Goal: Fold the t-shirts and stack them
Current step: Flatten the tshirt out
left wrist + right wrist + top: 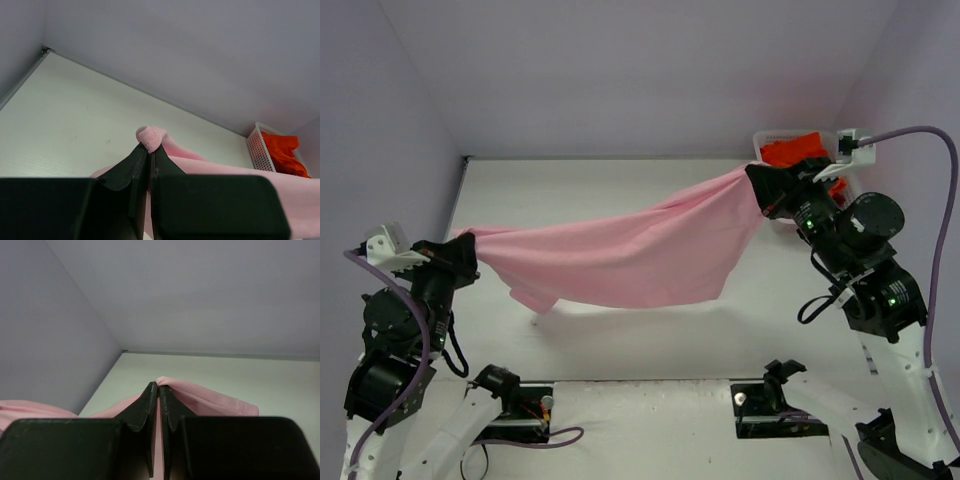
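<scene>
The left hand [463, 256] was clamped shut on one end of the pink t-shirt [630, 255], which hung stretched above the worktop [600, 185] and sagged in the middle. The right hand [767, 187] was pinched shut on the other end. To spread it well, both hands should probably descend together, cloth taut, hanging edge landing first. Which part of the shirt each hand held was unclear. The right arm partly hid the orange-red t-shirts [798, 150] in the white basket [772, 137].

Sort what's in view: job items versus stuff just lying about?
Job: pink t-shirt, stretched between left pincer and right pincer; orange-red t-shirts.
Lying about: white mesh basket holding the orange-red ones; table.
</scene>
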`<action>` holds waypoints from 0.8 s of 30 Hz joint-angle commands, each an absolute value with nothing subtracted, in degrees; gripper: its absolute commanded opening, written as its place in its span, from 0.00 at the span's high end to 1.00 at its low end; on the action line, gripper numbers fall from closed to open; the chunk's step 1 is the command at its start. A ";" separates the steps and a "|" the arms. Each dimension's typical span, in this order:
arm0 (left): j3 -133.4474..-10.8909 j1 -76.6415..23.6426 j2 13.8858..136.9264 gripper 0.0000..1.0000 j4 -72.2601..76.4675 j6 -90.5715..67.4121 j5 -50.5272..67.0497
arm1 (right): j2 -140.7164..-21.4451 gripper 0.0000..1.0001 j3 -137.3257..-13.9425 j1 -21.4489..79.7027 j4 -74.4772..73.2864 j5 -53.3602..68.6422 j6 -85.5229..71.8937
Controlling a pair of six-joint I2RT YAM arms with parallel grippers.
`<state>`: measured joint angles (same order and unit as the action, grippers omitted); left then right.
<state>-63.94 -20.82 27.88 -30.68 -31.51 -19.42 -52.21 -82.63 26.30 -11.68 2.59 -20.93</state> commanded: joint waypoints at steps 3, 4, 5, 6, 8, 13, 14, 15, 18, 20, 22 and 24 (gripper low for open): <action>-67.15 -20.39 26.37 1.00 -29.18 -31.29 -20.48 | -50.19 1.00 -86.13 26.46 -8.26 6.15 -20.65; -67.32 -20.30 25.67 1.00 -29.35 -31.64 -20.48 | -49.58 1.00 -86.31 26.46 -8.26 6.41 -20.65; -67.41 -20.30 25.23 1.00 -29.53 -31.81 -20.48 | -49.40 1.00 -86.31 26.46 -8.26 6.59 -20.65; -67.41 -20.30 24.88 1.00 -29.71 -31.90 -20.39 | -48.87 1.00 -86.40 26.54 -8.35 7.11 -20.48; -67.50 -20.39 23.65 1.00 -29.97 -32.60 -19.95 | -48.52 1.00 -86.22 26.54 -8.44 7.73 -20.57; -66.19 -20.30 22.33 1.00 -31.46 -33.75 -19.07 | -48.78 1.00 -85.43 26.54 -9.31 10.02 -20.65; -65.75 -20.39 22.24 1.00 -31.73 -34.01 -19.07 | -48.78 1.00 -85.26 26.54 -9.40 10.11 -20.65; -65.13 -20.39 22.32 1.00 -32.16 -34.19 -19.25 | -48.95 1.00 -84.47 26.54 -9.67 10.28 -20.74; -61.36 -20.30 22.41 1.00 -32.34 -35.59 -19.25 | -49.39 1.00 -82.28 26.54 -10.19 9.67 -20.66; -58.38 -20.39 22.76 1.00 -32.17 -37.69 -18.37 | -49.74 1.00 -81.13 26.54 -10.72 8.97 -20.74; -56.17 -20.39 22.68 1.00 -31.38 -38.84 -17.14 | -49.75 1.00 -78.93 26.46 -11.25 8.44 -20.83; -53.09 -20.39 22.68 1.00 -29.97 -40.34 -16.27 | -49.31 1.00 -77.09 26.46 -11.42 7.12 -20.92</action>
<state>-54.70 -20.82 20.86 -33.54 -37.12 -18.11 -48.69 -78.67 26.30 -14.35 8.71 -20.93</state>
